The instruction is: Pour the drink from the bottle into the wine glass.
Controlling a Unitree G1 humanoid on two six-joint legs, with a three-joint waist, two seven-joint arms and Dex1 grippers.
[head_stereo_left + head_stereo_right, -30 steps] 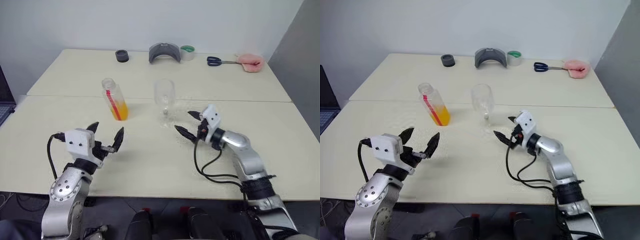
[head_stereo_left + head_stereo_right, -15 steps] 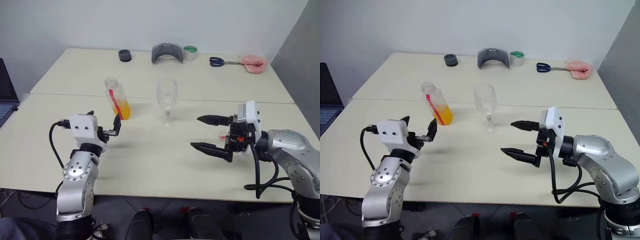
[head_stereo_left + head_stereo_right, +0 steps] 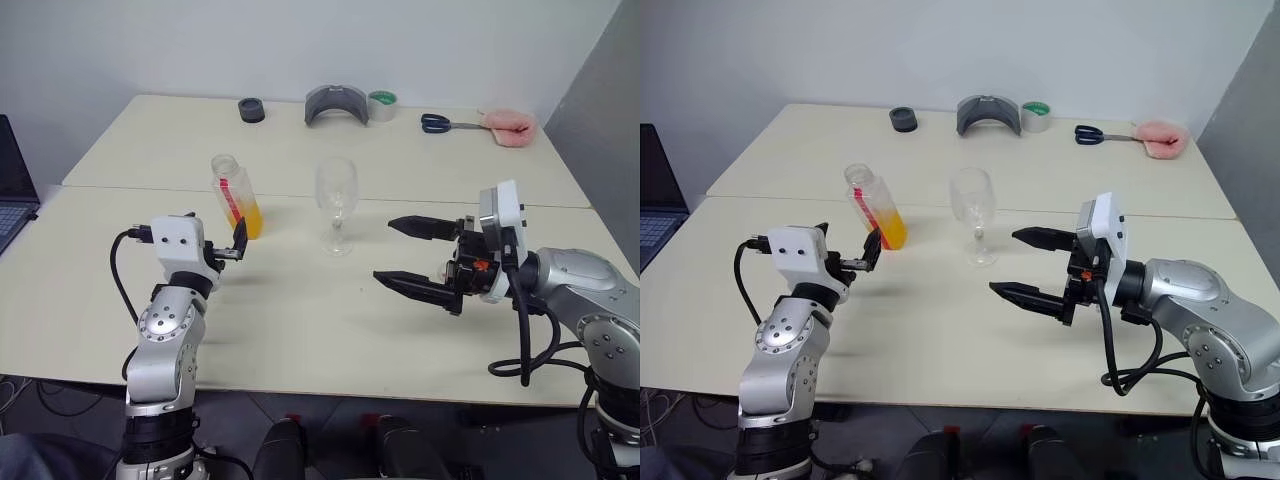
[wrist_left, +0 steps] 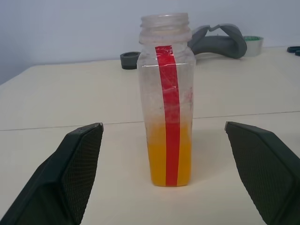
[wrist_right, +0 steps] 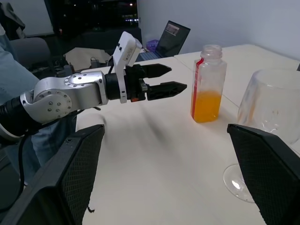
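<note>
A: Nearest first. The right gripper (image 3: 403,257) is hanging over the near table (image 3: 300,330), fingers spread wide, holding nothing, pointing across toward the left side. The left gripper (image 3: 228,250) is also standing open and empty, lined up on the bottle (image 3: 234,197), just short of it.

B: Where are the task things sitting?

A: The bottle is standing upright, cap off, past the left gripper; the drink (image 4: 169,160) is filling roughly its lower third. The wine glass (image 3: 336,205) is standing upright beside it, apart, empty.

B: Handling?

A: Judging the bottle light, thin plastic, likely giving under a squeeze; gripping mid-body on the flat sides looks best. The glass is looking fragile and top-heavy on its thin stem.

B: Far end?

A: Scissors (image 3: 443,124), tape roll (image 3: 379,105), grey curved piece (image 3: 335,104) are lying there.
</note>
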